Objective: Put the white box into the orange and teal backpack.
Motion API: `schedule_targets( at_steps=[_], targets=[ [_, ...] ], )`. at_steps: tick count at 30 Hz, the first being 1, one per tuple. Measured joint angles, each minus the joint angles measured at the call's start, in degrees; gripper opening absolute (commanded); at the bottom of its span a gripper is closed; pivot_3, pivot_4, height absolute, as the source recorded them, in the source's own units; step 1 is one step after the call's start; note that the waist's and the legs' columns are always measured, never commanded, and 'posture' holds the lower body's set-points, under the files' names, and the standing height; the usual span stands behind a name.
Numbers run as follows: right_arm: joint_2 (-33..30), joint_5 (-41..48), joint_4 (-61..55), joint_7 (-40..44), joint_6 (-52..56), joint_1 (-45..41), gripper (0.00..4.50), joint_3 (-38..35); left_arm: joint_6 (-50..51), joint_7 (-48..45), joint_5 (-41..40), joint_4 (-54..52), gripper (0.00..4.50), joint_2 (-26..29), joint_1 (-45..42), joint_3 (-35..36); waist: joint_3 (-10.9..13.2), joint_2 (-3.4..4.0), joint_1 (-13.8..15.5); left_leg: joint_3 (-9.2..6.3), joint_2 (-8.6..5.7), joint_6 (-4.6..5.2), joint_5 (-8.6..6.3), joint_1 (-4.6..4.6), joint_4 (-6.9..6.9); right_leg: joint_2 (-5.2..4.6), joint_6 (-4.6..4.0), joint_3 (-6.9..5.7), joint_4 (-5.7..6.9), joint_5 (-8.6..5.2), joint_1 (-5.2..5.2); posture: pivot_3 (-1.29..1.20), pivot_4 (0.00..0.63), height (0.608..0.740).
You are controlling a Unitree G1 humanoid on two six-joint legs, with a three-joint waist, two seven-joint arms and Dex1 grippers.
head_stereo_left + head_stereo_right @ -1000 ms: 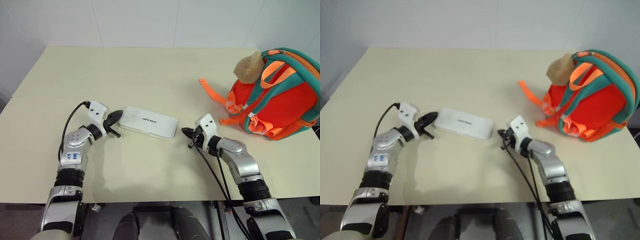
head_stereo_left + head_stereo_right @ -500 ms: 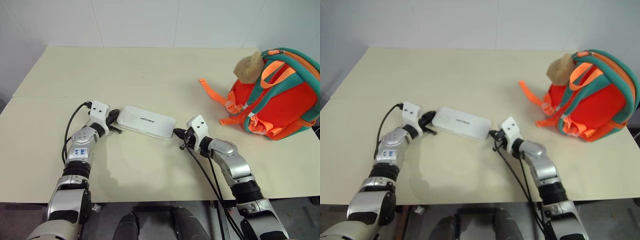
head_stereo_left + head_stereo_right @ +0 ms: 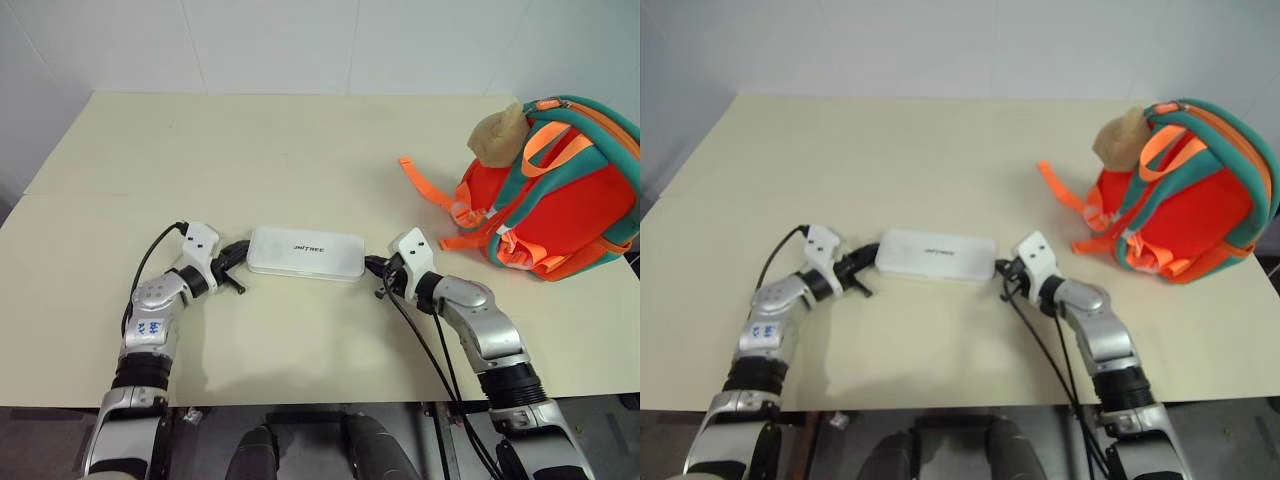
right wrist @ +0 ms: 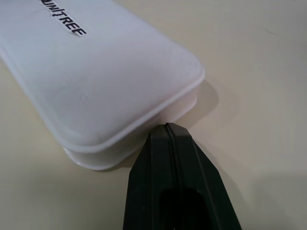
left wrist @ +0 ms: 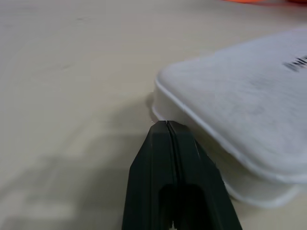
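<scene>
Box: the white box [image 3: 306, 252] lies flat on the table [image 3: 300, 150], lettering up, near the middle.
Long axis: runs left to right, one short end toward each arm.
Left gripper [image 3: 240, 254]: fingers pressed together, holding nothing; tip at the box's left end, by its far corner.
Right gripper [image 3: 376, 266]: fingers likewise closed and empty; tip against the right end's lower rim.
Nearer arm: both sit at the ends, so neither is clearly nearer.
Backpack: the orange and teal backpack [image 3: 560, 200] stands at the far right, well apart from the box.
Judgement: a two-sided squeeze along the length looks set up; the carry would go rightward.
</scene>
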Motion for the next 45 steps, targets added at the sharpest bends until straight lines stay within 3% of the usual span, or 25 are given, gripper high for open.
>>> schedule_targets(
  at_steps=[10, 19, 28, 33, 45],
  targets=[
    [-10.4, 4.9, -12.2, 7.0, 6.7, 8.4, 0.0, -3.5, 12.5, -0.2, -3.0, -26.0, 0.02, -0.8, 16.1, -4.6, 0.0, 0.05, 1.3, -0.01, -0.01, 0.02, -0.02, 0.07, -0.02, -0.03, 0.01, 0.01, -0.36, -0.01, 0.26, 0.0, 0.15, 0.74],
    [-12.2, 6.2, -11.7, 8.6, 5.1, 11.6, 0.0, -3.9, 17.0, 1.8, -4.6, -32.9, 0.02, -2.8, 19.8, -6.9, 0.0, 0.05, 1.4, 0.08, 0.0, 0.1, -0.01, 0.08, -0.04, -0.03, 0.06, 0.07, -0.88, 0.05, 0.41, 0.0, 0.15, 0.74],
    [-11.7, 6.1, -10.9, 7.8, 4.1, 11.0, 0.0, -3.7, 13.8, 5.9, -4.1, -28.9, 0.02, 1.9, 17.3, 0.7, 0.0, 0.06, 1.3, 0.08, 0.02, 0.1, -0.01, 0.06, -0.13, -0.01, 0.04, 0.07, -0.88, 0.05, 0.32, 0.0, 0.15, 0.74],
    [-10.7, 6.1, -10.9, 7.2, 4.1, 10.3, 0.0, -3.4, 11.3, 8.6, -2.1, -25.7, 0.02, 2.0, 15.7, 1.4, 0.0, 0.06, 1.6, 0.05, 0.01, 0.08, -0.04, 0.03, -0.22, -0.04, 0.08, 0.02, -0.89, 0.08, 0.31, 0.0, 0.15, 0.74],
    [-8.7, 5.0, -10.5, 6.1, 4.2, 8.4, 0.0, -1.7, 4.0, 9.7, 0.7, -12.3, 0.02, -4.2, 6.0, -3.9, 0.0, 0.06, 1.6, 0.04, -0.01, 0.08, -0.04, 0.04, -0.22, -0.03, 0.12, 0.01, -0.83, 0.12, 0.31, 0.0, 0.15, 0.74]
  ],
)
